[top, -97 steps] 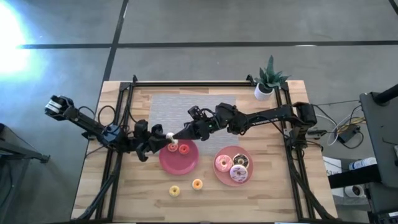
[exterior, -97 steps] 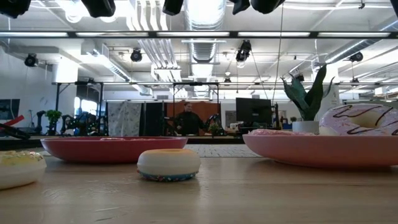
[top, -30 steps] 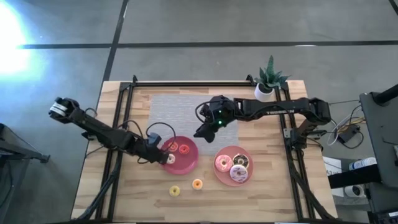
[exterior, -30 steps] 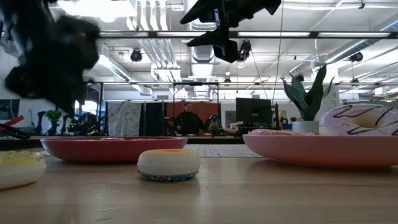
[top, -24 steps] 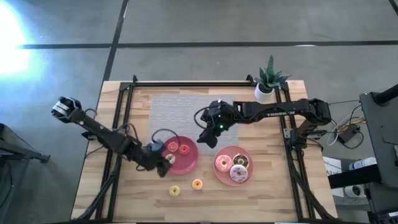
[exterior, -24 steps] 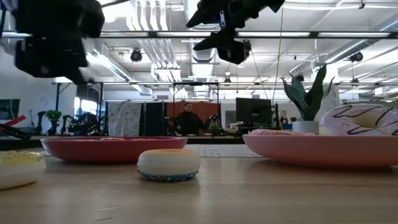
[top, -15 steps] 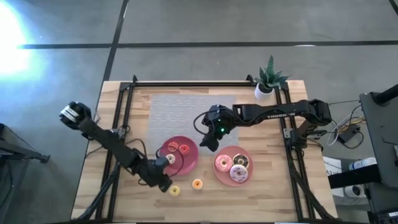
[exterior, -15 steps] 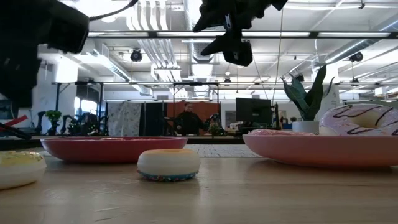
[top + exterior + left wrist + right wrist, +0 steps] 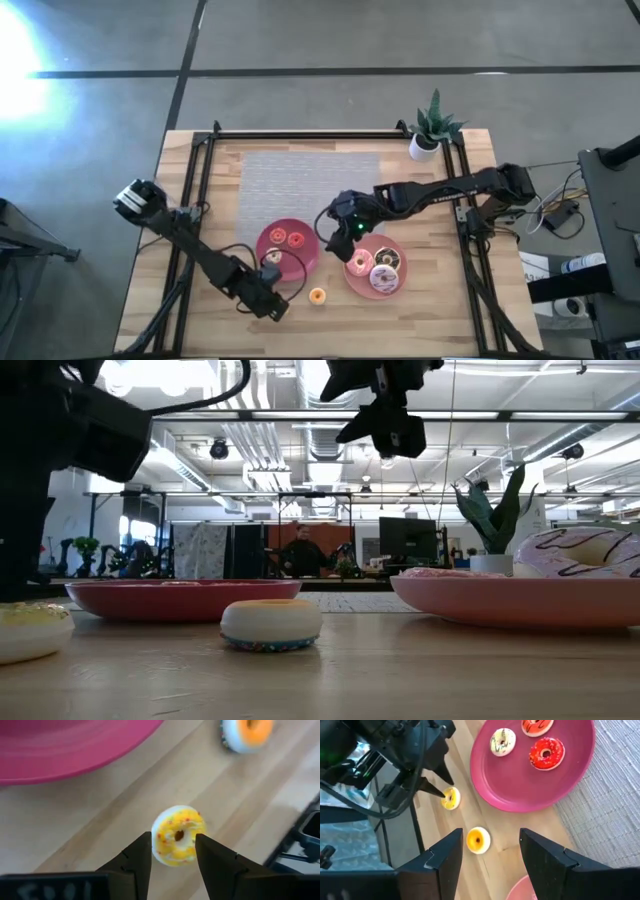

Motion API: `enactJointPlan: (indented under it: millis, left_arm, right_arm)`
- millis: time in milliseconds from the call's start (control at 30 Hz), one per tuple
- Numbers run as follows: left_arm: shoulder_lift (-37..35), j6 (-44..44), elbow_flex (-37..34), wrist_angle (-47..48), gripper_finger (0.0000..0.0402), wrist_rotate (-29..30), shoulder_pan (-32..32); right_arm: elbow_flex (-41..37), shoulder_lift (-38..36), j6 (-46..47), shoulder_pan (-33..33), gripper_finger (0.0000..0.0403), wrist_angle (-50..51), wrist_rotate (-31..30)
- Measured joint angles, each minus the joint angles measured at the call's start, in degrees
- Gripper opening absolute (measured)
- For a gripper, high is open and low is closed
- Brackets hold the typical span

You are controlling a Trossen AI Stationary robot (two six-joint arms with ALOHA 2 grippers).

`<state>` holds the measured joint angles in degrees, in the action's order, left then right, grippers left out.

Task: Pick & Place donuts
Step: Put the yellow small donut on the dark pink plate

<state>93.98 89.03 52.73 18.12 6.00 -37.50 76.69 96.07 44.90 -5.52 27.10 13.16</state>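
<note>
swinging down off the plate [image 9: 300,262], the left tool [image 9: 173,851] now straddles the yellow donut [image 9: 178,834], fingers apart; next pick looks imminent.

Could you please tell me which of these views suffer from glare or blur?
High view: strong white glare at the floor's upper left. Low view: the near small yellow-iced donut is soft, ceiling lights bloom. Left wrist view: the small orange-iced donut and round pink plate look blurred.
</note>
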Motion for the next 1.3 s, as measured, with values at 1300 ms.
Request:
enactJointPlan:
  millis: [1300]
  left_arm:
    - [8.45,-6.73,7.84,4.95,0.0012,0.59,-0.21]
  right_arm:
    - [-0.11,-0.53,-0.51,-1.67,0.0187,0.17,-1.76]
